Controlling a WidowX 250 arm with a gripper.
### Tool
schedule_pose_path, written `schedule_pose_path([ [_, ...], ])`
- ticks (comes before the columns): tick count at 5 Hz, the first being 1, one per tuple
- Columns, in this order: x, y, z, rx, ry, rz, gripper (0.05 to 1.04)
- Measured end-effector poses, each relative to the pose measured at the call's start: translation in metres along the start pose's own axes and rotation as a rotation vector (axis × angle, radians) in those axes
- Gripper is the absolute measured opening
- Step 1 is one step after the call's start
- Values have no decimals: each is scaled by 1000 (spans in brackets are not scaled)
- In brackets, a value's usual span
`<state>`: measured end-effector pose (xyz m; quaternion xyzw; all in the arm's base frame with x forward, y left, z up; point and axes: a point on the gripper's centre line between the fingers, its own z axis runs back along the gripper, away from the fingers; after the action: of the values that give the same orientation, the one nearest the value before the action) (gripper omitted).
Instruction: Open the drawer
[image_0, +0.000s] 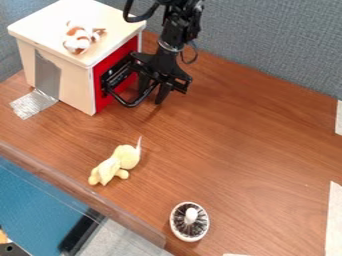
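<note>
The black gripper (151, 95) hangs at the upper left, close in front of the cabinet's red side. It is open, its two fingers pointing down with a gap between them. A pale wooden cabinet (73, 82) has a red drawer front (103, 101) facing right, which looks flush with the cabinet. From that front a black looped handle (123, 101) sticks out toward the gripper. The handle's outer end overlaps the gripper in this view, and I cannot tell whether they touch. Part of the red front is hidden behind the handle and its mount.
An orange and white plush toy (80, 39) lies on the cabinet top. On the wooden table (240, 135), a yellow plush toy (117, 164) lies near the front left edge, and a round white brush with dark bristles (190, 215) sits farther right. A grey partition (274, 45) stands behind.
</note>
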<state>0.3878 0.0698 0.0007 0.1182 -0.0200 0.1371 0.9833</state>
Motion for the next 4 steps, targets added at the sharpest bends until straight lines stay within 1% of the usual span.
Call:
schedule_pose_path([
  [1, -7, -12, 8, -19, -21, -54, 199],
  [2, -13, -30, 22, -56, -35, -73, 176],
  [3, -19, -47, 29, -71, -29, -105, 157],
  [4, -16, -54, 37, -115, -21, -70, 154],
])
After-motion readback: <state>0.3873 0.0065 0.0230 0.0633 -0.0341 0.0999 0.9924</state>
